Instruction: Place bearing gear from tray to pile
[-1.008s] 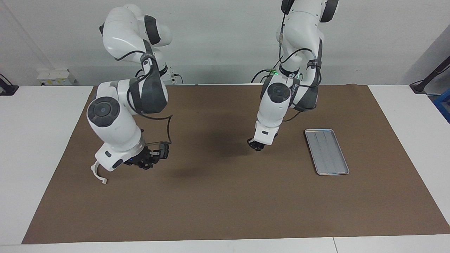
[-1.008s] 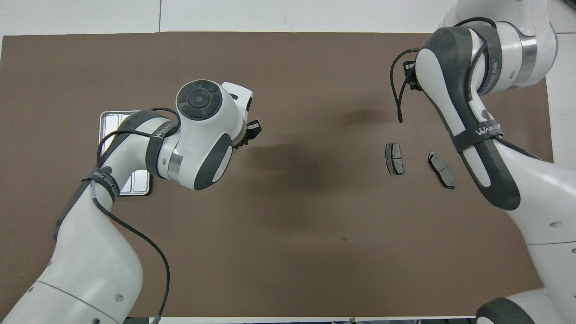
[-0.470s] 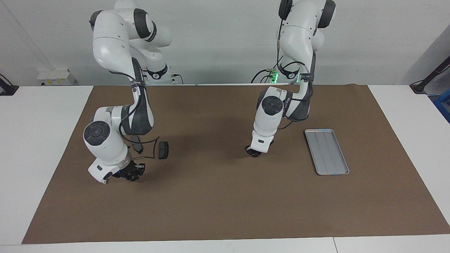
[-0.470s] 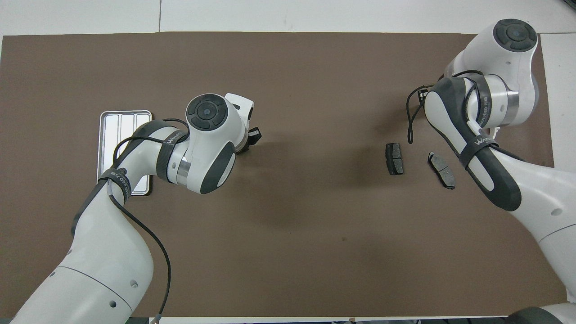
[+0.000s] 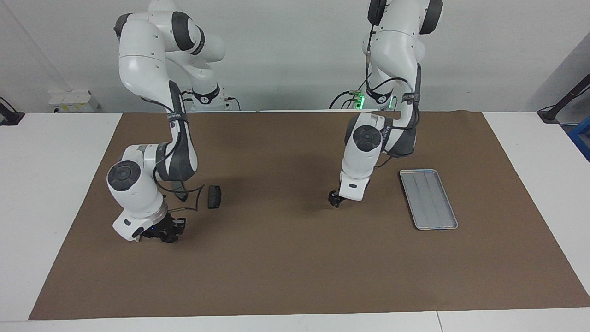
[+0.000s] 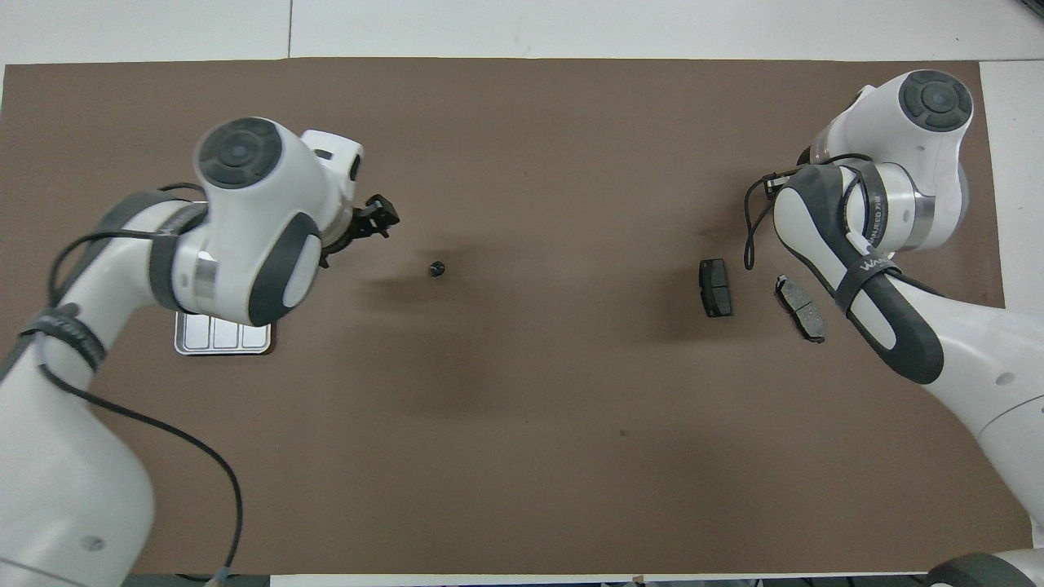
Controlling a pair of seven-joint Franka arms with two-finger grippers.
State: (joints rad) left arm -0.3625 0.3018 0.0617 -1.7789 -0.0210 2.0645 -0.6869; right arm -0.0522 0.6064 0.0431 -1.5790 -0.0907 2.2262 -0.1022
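Observation:
A small dark bearing gear [image 6: 437, 267] lies loose on the brown mat, between the tray and the pile. My left gripper [image 6: 375, 220] is open and holds nothing; it hangs low over the mat [image 5: 335, 199] beside the gear. The silver tray [image 5: 428, 198] sits empty toward the left arm's end, and in the overhead view my left arm covers most of that tray [image 6: 220, 338]. The pile shows as two dark brake pads [image 6: 715, 287] [image 6: 800, 307] toward the right arm's end. My right gripper [image 5: 167, 230] is down at the mat, past the pads.
The brown mat [image 5: 295, 276] covers most of the white table. One brake pad [image 5: 214, 197] shows plainly in the facing view; the right arm's cable and forearm half cover the other. The right arm's elbow [image 6: 864, 269] hangs over the pile's area.
My left gripper has opened and let the gear go onto the mat, then drawn back toward the tray. The right arm has lowered its hand to the mat.

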